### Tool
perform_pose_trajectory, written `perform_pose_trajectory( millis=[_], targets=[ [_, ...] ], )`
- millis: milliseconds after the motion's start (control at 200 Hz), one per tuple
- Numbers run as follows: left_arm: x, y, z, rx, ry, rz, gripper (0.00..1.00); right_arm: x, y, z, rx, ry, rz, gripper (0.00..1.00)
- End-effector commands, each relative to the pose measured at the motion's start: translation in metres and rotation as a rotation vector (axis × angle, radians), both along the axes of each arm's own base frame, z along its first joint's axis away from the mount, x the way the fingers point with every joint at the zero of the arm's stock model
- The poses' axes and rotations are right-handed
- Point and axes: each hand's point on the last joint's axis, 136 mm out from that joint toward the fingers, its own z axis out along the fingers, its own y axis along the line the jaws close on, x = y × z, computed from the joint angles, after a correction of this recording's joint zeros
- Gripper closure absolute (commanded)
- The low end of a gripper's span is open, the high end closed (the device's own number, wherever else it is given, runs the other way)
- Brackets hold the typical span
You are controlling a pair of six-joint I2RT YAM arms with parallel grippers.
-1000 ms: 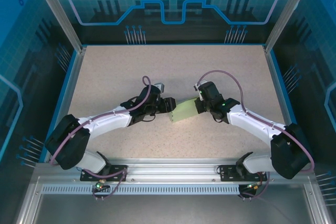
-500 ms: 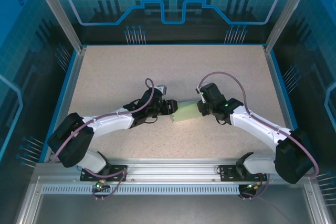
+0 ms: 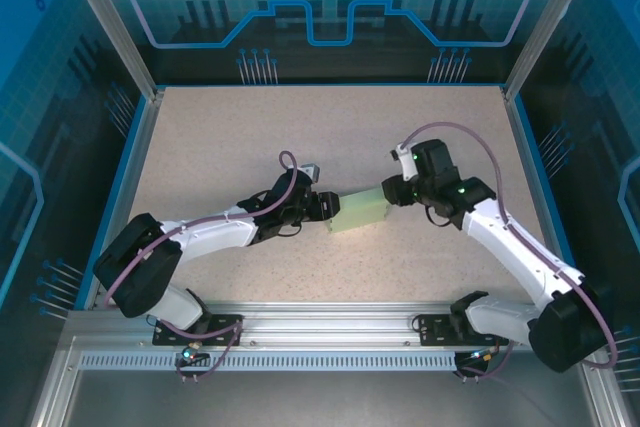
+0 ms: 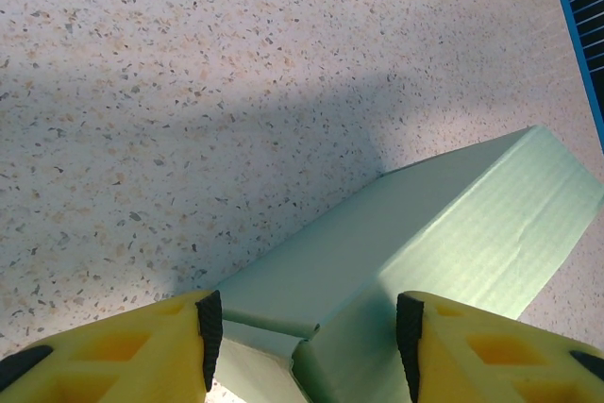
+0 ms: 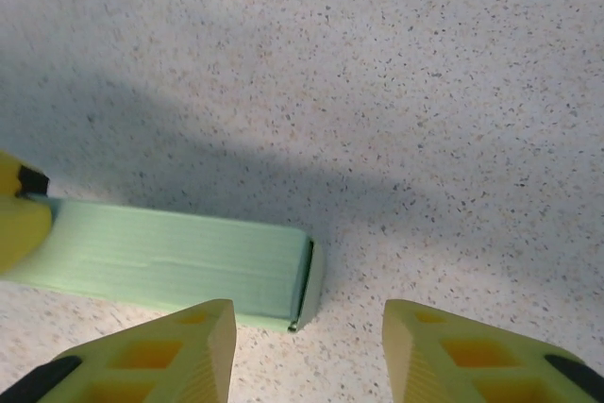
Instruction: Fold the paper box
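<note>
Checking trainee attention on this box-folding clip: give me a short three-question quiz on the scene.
1. True or false: the right tool is clamped on the box.
2. Which tool has the box between its fingers? A the left tool; B the right tool; C neither.
3. Fill in: the box rests on the ____.
Key: 1 false, it stands open, short of the box's end. 2 A. 3 table.
</note>
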Motion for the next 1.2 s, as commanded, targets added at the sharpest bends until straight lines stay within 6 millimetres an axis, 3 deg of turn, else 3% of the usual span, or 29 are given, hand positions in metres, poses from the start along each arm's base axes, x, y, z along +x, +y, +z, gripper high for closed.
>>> perform_pose_trajectory(
  millis=[0,375,655,675,755,880,1196],
  targets=[
    [-0.019,0.016,-0.042,0.146,0.101,-0.021,0.46,0.003,0.017,-0.002,0.145,0.098,0.07,0.53],
    [-0.018,0.014,-0.032,0.135,0.078,-0.021,0.46,0.022,0.017,-0.056,0.215,0.267,0.062,0.51],
    [-0.02,0.014,-0.03,0.121,0.077,-0.02,0.47,0.009,0.003,-0.092,0.217,0.34,0.014,0.63],
    [-0.02,0.014,-0.031,0.119,0.077,-0.02,0.47,0.001,0.002,-0.102,0.213,0.365,0.009,0.64],
    [-0.021,0.014,-0.031,0.111,0.08,-0.02,0.47,-0.005,0.0,-0.111,0.213,0.383,-0.001,0.66],
    [-0.016,0.009,-0.022,0.097,0.063,-0.024,0.45,-0.008,0.001,-0.113,0.225,0.385,-0.003,0.68],
    [-0.004,0.0,0.018,0.055,-0.008,-0.019,0.33,-0.004,0.006,-0.096,0.225,0.339,0.01,0.67]
  ],
)
